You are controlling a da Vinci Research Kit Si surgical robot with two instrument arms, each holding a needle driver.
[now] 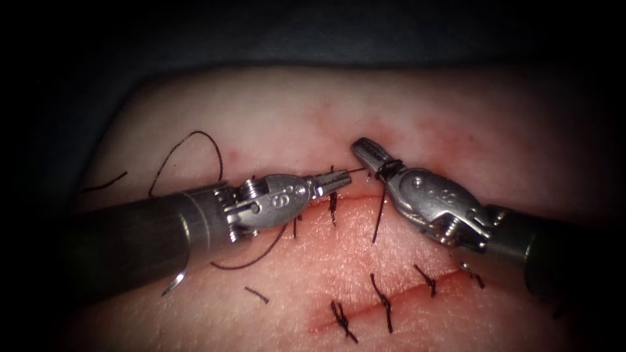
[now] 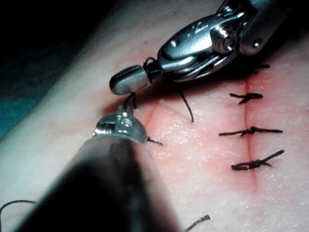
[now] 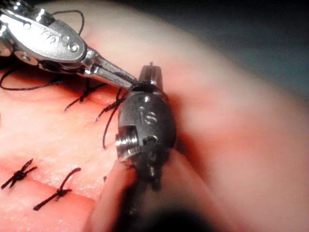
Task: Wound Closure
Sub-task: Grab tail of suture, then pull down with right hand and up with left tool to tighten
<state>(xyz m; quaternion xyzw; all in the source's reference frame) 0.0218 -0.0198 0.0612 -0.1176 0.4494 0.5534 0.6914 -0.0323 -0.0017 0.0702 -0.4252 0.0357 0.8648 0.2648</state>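
Left hand pinches thread running sideways toward right hand.

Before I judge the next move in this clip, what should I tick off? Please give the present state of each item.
1. Left tool holds the thread: ok, its jaws are shut on it over the cut.
2. Thread wound around the right tool: ok, a loop sits just behind its shut jaws.
3. Something gripped between the right tool's jaws: cannot tell.
4. Needle out of the tissue: ok, it seems to lie on the surface left of the cut, beside the left shaft, and neither tool holds it.
5. Finished stitches on the nearer cut intact: ok, four in a row.
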